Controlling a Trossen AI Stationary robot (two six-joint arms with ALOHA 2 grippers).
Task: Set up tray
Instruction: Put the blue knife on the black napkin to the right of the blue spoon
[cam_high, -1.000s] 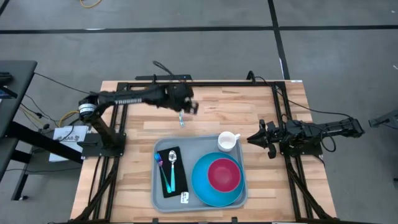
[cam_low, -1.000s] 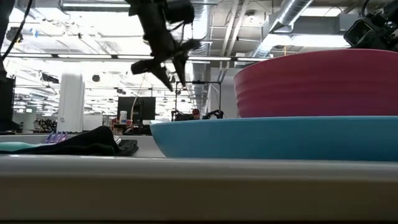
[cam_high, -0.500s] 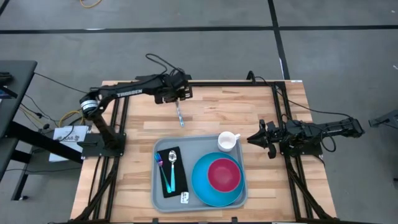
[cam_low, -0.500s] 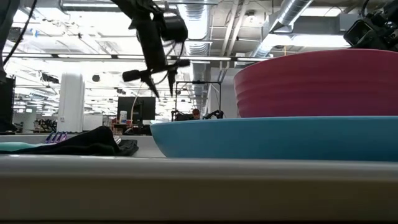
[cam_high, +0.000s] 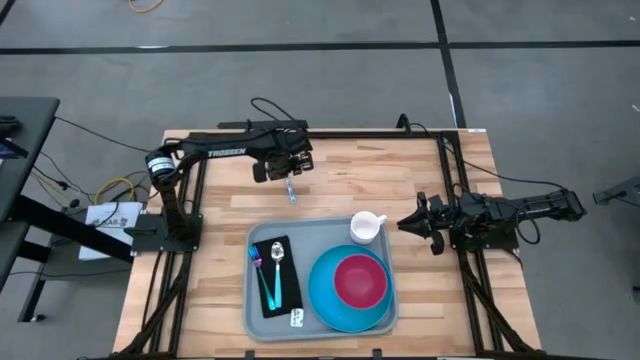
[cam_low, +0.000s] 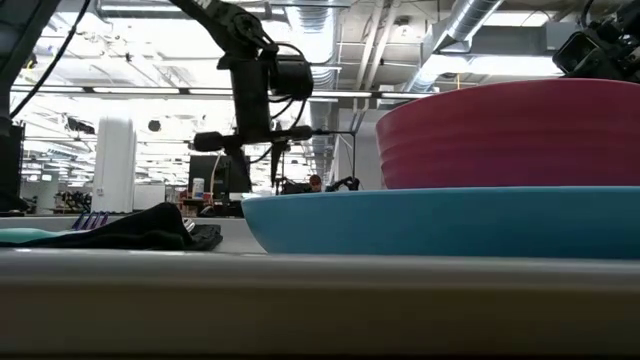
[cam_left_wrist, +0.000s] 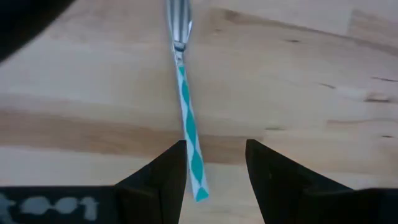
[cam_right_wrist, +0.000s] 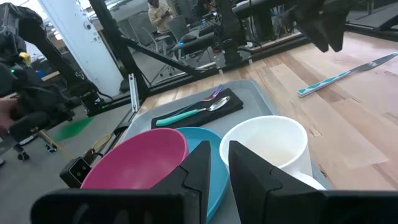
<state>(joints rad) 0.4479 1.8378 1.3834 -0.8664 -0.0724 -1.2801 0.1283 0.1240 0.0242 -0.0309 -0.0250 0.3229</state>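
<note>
Grey-blue tray (cam_high: 318, 232) at the table's near middle: you have a black napkin (cam_high: 275, 272) with cutlery, white cup (cam_high: 366, 226), blue plate (cam_high: 325, 290), pink bowl (cam_high: 359, 280). Knife (cam_high: 290, 188), teal-striped handle, on wood beyond it; blade tip cut off in the wrist view. Left gripper (cam_high: 287, 170) above it, fingers apart, empty. Right gripper (cam_high: 411, 223) beside the tray's right edge; grip hard to make out.

Robotics lab or industrial workshop, large open hall. Exposed silver ducts (cam_low: 470, 30) and strip lights are running along the ceiling. Grey concrete floor (cam_high: 300, 70) is surrounding a wooden table (cam_high: 340, 165) on a black frame. Monitors (cam_low: 222, 175), cables and other equipment stands are showing beyond; a person (cam_right_wrist: 160, 15) is standing far back.
</note>
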